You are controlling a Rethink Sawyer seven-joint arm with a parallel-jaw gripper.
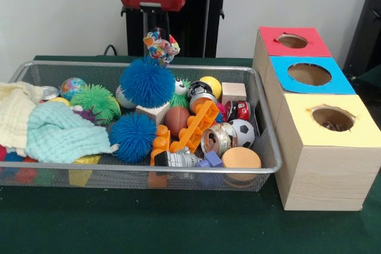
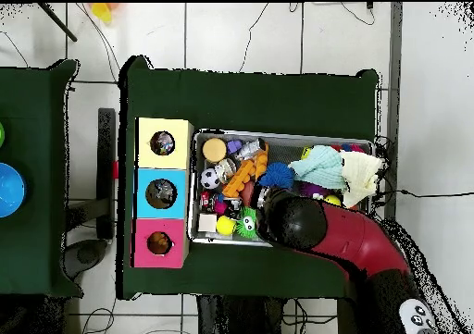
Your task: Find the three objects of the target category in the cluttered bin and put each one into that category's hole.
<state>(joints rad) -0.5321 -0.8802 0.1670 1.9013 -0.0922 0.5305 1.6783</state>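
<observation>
Wire mesh forms the bin [image 1: 262, 111], which stands on the green table cover [image 1: 178, 224]. At its near edge lie a tan disc [image 1: 241, 158], a small robot figure [image 1: 178, 159] and a dark blue spiky ball [image 1: 133, 136]. A mint cloth [image 1: 59, 135] and a cream cloth [image 1: 15, 114] fill the left end. Behind these sit an orange block piece [image 1: 193, 128], a metal can [image 1: 215, 140], a soccer ball [image 1: 242, 131], a green spiky ball [image 1: 95, 102], a wooden cube [image 1: 233, 92] and a yellow ball [image 1: 211, 86]. A larger blue spiky ball [image 1: 147, 82] rises above the clutter. Beside the bin stand three wooden boxes with holes: yellow [image 1: 330, 120] nearest, blue [image 1: 309, 75] behind it, red [image 1: 292, 41] farthest. At the far rim the gripper [image 1: 159, 44] hangs above the bin, clenched on a multicoloured ball [image 1: 161, 49] that is touching the larger blue spiky ball.
</observation>
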